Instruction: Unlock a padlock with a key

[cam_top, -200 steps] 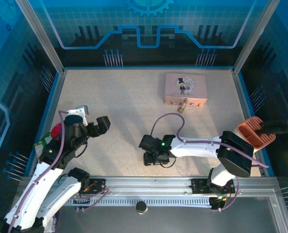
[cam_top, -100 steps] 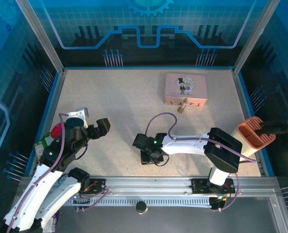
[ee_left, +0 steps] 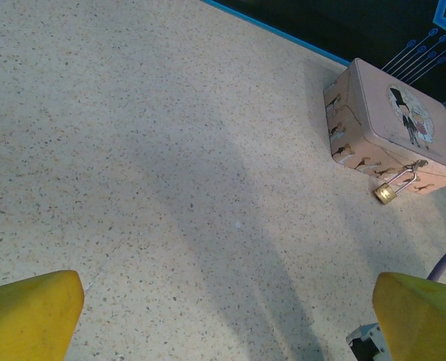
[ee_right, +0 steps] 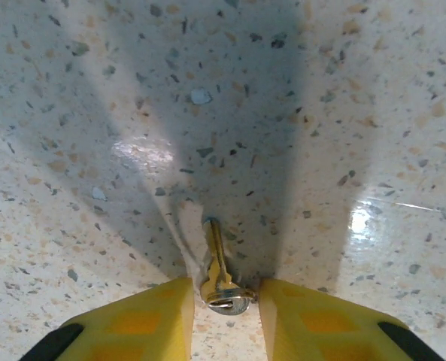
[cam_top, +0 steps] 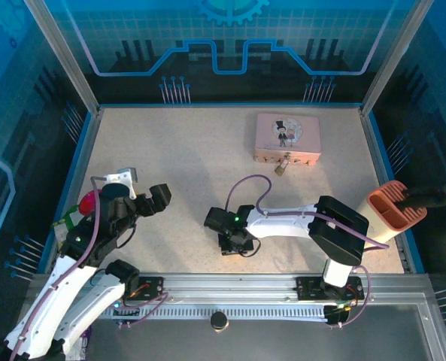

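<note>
Right gripper [ee_right: 226, 302] is seen narrow about the head of the key [ee_right: 213, 248], which lies flat on the table [ee_right: 95, 113]; whether it is pinched cannot be told, so closure should be completed squarely before it is carried to the padlock [ee_left: 389, 192] at the pink tin [ee_left: 380, 120].

Pink tin [ee_left: 388, 120] cropped at right edge, left hand [ee_left: 224, 320] fingers [ee_left: 27, 316] cut off below, padlock [ee_left: 386, 194] keyhole too small
</note>
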Available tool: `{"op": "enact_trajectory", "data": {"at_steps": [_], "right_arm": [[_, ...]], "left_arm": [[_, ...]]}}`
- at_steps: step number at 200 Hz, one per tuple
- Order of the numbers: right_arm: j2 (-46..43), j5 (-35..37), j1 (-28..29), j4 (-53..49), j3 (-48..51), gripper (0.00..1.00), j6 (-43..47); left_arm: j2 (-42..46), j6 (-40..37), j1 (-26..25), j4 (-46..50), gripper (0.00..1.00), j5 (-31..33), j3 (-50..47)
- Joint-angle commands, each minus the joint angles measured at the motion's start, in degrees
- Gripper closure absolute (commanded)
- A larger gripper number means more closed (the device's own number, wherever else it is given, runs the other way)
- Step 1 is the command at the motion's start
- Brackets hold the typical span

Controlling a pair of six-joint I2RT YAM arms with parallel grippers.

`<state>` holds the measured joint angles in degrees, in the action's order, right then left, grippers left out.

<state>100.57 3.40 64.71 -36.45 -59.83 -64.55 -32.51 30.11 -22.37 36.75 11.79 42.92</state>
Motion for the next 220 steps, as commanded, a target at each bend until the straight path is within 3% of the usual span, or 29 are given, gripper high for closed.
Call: {"op": "enact_trajectory", "data": {"at_steps": [1, 90, 220], "right_arm": [[1.8, 0.5, -0.4, -2.7, -1.4, 0.7, -0.9], [1.3, 1.2, -0.5, -0.5, 0.6, 0.82, -1.0], [-8.4, 7.9, -0.5, 5.3, 7.7, 0.97, -2.8]], "left_arm": [[0.4, 0.7, -0.5, -2.3, 0.01, -0.1, -0.6], [-1.4, 1.2, -0.5, -3.7, 0.01, -1.0, 0.3], [-6.4, 2.8, -0.6, -7.0, 0.01, -3.7, -0.3]]}}
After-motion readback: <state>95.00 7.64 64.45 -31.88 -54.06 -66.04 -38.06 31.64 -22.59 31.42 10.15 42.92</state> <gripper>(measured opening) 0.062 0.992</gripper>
